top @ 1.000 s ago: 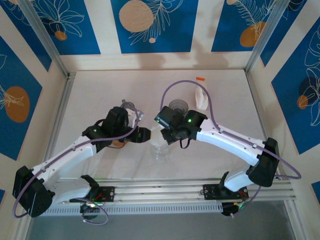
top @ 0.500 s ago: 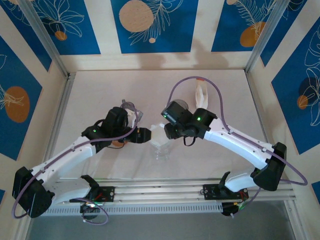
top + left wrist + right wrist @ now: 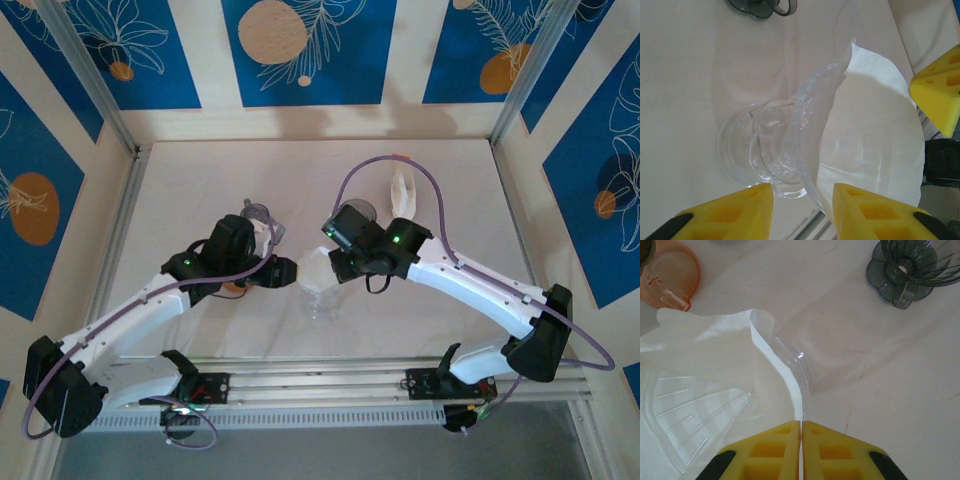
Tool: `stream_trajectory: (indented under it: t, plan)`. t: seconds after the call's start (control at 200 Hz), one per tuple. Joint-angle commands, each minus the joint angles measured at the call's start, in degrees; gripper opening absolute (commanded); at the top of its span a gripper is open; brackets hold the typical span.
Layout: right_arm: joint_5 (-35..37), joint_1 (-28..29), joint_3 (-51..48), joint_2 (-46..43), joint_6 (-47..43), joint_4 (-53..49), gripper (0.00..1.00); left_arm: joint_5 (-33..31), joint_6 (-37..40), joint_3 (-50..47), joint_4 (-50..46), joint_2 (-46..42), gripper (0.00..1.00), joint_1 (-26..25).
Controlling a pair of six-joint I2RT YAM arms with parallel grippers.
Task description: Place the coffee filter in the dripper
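The clear plastic dripper [image 3: 765,155] stands upright on a clear vessel in front of both arms, also seen from above [image 3: 323,300]. The white paper coffee filter [image 3: 875,130] lies opened inside its cone [image 3: 705,355]. My right gripper [image 3: 801,424] is shut on the filter's edge right at the dripper's rim; from above it sits just right of the filter [image 3: 334,264]. My left gripper [image 3: 802,192] is open, its yellow fingers [image 3: 752,210] straddling the dripper's near rim with gaps on both sides. From above it is just left of the filter [image 3: 290,272].
A dark grey dripper [image 3: 905,265] stands behind the right gripper [image 3: 358,212]. An orange cup [image 3: 667,275] sits by the left arm. A clear vessel [image 3: 258,212] and a white filter packet [image 3: 402,192] lie farther back. The rail [image 3: 320,385] runs along the near edge.
The right gripper's jaws opened, then closed on the filter's edge, and the filter now sits lower in the dripper. The left gripper's jaws have narrowed around the rim.
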Motion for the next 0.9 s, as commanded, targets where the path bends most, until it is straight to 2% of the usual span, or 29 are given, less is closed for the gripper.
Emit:
stream_trajectory:
  t: [0.0,0.205,0.54,0.64,0.895]
  plan:
    - [-1.3,0.3,-1.0,0.6,-0.3,0.2,0.09,0.3,0.3,0.0,0.5,0.6,0.36,-0.6]
    - [-1.5,0.9,-1.4,1.1,-0.1,0.4,0.07,0.6,-0.2,-0.7,1.1,0.7,0.37,-0.5]
    - [-0.8,1.1,-1.1,1.0,0.0,0.1,0.07,0.8,-1.5,-0.5,3.5,-1.2,0.49,-0.6]
    - [-0.6,1.3,-0.9,1.0,0.0,0.0,0.08,0.5,-1.5,-0.1,3.5,-1.6,0.48,-0.5]
    - [-0.5,1.3,-0.8,0.9,0.0,0.1,0.08,1.1,-1.0,-0.9,3.9,-0.5,0.34,-0.5]
